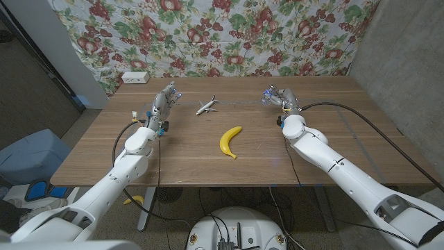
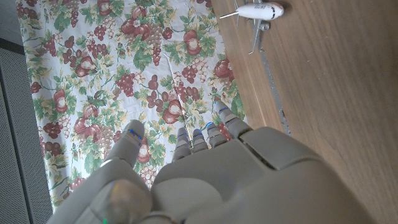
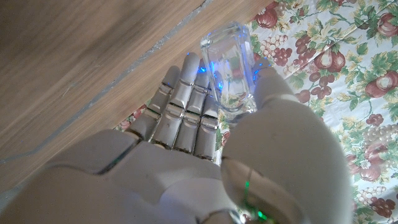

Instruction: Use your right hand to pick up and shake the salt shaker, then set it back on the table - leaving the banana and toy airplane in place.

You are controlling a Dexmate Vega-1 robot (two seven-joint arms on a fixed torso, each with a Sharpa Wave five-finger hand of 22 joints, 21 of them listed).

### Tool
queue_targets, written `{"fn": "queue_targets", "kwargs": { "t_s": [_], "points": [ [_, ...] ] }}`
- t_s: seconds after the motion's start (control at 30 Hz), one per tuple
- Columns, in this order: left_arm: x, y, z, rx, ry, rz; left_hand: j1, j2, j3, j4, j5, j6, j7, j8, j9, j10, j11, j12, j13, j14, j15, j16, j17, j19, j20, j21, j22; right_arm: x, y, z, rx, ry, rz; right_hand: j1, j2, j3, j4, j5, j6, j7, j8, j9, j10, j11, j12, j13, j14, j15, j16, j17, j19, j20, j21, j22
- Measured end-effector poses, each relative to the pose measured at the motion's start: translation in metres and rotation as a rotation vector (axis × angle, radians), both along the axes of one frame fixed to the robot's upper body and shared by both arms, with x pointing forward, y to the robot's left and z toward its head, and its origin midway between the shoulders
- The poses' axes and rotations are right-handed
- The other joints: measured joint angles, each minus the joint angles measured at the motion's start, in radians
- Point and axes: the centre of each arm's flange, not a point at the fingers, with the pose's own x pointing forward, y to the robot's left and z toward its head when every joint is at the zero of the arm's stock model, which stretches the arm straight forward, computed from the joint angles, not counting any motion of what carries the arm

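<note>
Right hand (image 1: 277, 98) gripping the clear salt shaker (image 1: 267, 96) near the wooden table's (image 1: 347, 139) far edge.
Head view: banana (image 1: 229, 142) at centre, toy airplane (image 1: 206, 105) at its 11 o'clock, left hand (image 1: 165, 102) at 10 o'clock holding nothing, fingers apart. Left wrist view: fingers (image 2: 199, 140) extended towards the floral cloth (image 2: 93, 74), airplane (image 2: 258, 12) on wood. Right wrist view: shaker (image 3: 229, 68) clamped between thumb and fingers (image 3: 186, 99).

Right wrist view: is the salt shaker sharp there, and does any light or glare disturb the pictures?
Right wrist view: the clear salt shaker looks soft, with blue light spots on it and on the fingers of the right hand. Head view: the shaker is small and glinting, and the banana casts only a faint shadow. Left wrist view: the toy airplane is sharp.
</note>
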Motion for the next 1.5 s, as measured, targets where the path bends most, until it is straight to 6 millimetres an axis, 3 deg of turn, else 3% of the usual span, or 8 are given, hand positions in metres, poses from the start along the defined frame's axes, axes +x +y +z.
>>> {"fn": "queue_targets", "kwargs": {
  "t_s": [0.4, 1.1, 1.5],
  "points": [
    [-0.001, -0.001, 0.0, 0.0, -0.001, 0.0, 0.0, 0.0, 0.0, 0.0, 0.0, 0.0, 0.0, 0.0, 0.0, 0.0, 0.0, 0.0, 0.0, 0.0, 0.0, 0.0, 0.0, 0.0, 0.0, 0.0, 0.0, -0.002, 0.001, -0.007, 0.04, -0.038, -0.017, 0.0, 0.0, 0.0, 0.0, -0.003, 0.0, 0.0, -0.004, 0.006, 0.0, 0.0, -0.004, 0.0, 0.0, 0.0, -0.004, 0.005, 0.0, 0.0, 0.007, 0.0],
    [-0.003, 0.0, 0.0, 0.0, -0.011, -0.001, 0.0, 0.0, 0.0, 0.0, 0.0, 0.0, 0.0, 0.0, 0.0, 0.0, 0.0, 0.0, 0.0, 0.0, 0.0, 0.0, 0.0, 0.0, 0.0, 0.0, 0.0, -0.014, 0.003, -0.02, 0.282, -0.257, -0.186, 0.0, 0.0, 0.0, 0.0, 0.0, 0.0, 0.0, -0.007, 0.006, 0.0, 0.0, -0.003, 0.006, 0.006, -0.005, -0.011, 0.014, -0.007, -0.007, 0.019, 0.0],
    [-0.005, -0.001, 0.0, 0.001, -0.015, -0.003, 0.0, 0.0, 0.0, 0.0, 0.0, 0.0, 0.0, 0.0, 0.0, 0.0, 0.0, 0.0, 0.0, 0.0, 0.0, 0.0, 0.0, 0.0, 0.0, 0.0, 0.0, -0.018, 0.0, -0.02, 0.26, -0.268, -0.168, 0.0, 0.0, 0.0, 0.0, 0.0, 0.0, 0.0, -0.01, 0.005, 0.0, 0.0, -0.003, 0.005, 0.005, -0.005, -0.011, 0.019, -0.007, -0.007, 0.019, 0.0]
  ]
}}
